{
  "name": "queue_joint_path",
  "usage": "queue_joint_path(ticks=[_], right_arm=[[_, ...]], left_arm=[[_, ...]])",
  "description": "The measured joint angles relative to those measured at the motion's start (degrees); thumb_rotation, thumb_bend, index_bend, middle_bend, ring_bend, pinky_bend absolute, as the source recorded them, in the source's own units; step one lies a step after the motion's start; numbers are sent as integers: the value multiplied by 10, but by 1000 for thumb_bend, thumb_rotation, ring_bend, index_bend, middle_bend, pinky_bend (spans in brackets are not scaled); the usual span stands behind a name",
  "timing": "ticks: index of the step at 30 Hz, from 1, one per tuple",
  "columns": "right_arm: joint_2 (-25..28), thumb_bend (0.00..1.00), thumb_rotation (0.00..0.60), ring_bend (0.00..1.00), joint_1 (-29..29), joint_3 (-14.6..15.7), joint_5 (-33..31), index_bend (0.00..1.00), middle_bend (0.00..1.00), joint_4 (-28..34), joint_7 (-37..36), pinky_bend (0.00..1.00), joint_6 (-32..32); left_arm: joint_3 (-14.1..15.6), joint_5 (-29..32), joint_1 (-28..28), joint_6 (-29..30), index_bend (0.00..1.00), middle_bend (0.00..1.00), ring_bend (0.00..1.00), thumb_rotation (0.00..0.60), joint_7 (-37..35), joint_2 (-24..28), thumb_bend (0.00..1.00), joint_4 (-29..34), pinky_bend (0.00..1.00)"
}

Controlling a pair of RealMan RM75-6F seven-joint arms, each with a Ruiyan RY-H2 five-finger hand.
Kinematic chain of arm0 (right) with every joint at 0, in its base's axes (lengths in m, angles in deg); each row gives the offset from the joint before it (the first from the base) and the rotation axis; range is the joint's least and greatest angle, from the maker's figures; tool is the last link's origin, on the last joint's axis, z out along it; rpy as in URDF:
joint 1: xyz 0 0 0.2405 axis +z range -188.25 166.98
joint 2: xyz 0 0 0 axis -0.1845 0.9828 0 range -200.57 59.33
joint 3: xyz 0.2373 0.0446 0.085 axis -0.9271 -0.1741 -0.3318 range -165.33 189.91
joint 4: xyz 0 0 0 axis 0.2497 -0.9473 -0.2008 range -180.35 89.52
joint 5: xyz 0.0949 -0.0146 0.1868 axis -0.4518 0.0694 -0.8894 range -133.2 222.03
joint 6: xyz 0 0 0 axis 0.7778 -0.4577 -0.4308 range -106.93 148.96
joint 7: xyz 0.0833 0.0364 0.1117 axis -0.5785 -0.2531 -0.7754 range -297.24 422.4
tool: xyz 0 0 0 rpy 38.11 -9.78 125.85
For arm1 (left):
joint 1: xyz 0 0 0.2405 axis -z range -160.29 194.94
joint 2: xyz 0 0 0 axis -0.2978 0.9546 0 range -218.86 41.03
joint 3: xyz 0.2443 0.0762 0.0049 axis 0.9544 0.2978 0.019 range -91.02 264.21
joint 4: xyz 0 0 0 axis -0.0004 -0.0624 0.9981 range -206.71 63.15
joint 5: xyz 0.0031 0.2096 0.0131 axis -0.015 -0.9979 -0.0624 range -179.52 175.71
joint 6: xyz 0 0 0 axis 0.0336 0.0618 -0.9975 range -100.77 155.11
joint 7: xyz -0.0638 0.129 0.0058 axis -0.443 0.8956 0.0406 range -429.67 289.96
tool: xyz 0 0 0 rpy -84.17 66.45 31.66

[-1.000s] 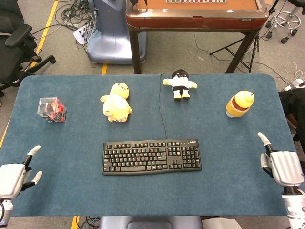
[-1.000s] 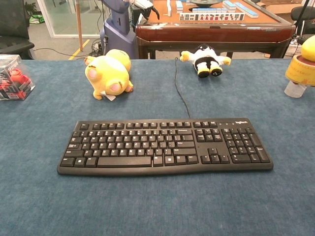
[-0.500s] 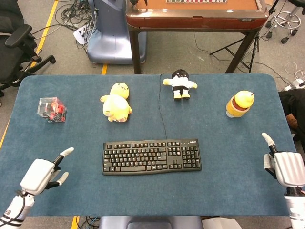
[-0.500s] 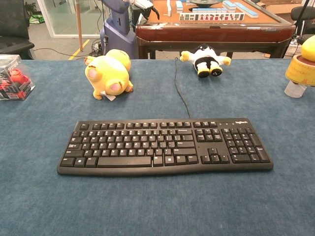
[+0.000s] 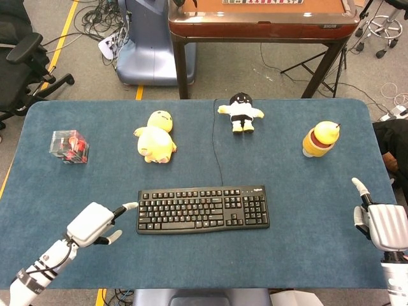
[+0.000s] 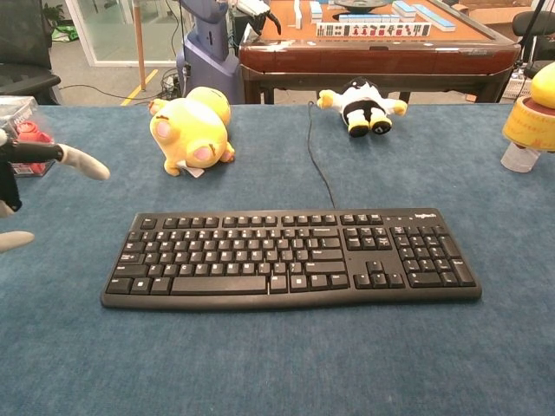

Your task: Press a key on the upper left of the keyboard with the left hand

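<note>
Black plastic: the keyboard (image 5: 203,209) lies flat on the blue felt table (image 5: 306,191), near the middle, its cable (image 5: 217,146) running to the far edge.
Left hand: my left hand (image 5: 94,223) hovers just left of the keyboard's left end, holding nothing, one finger stretched out toward it and the rest drawn back.
Right hand: my right hand (image 5: 381,223) hovers at the near right edge, well apart, unclenched and empty.
Handling: I judge the board stiff and light, likely to slide on felt if shoved sideways.
Contact: no grip needed; I would come straight down on one far-left key (image 6: 148,223).
Key feel: probably springy with short travel.
</note>
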Motion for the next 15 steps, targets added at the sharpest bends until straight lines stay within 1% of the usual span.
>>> queue_joint_path(ticks=[8,15], right_arm=[[2,656,600,821,-3,-3,0,132,831,0,-5,1000,-8],[2,656,600,821,-4,-5,-4,132,831,-1,-5,1000,-7]], left_arm=[[-4,50,39,-65,192,1000,1000,600,66,-31,364,-8,1000],[-7,104,62,-102,191,1000,1000,600,116,-45,364,-1,1000]])
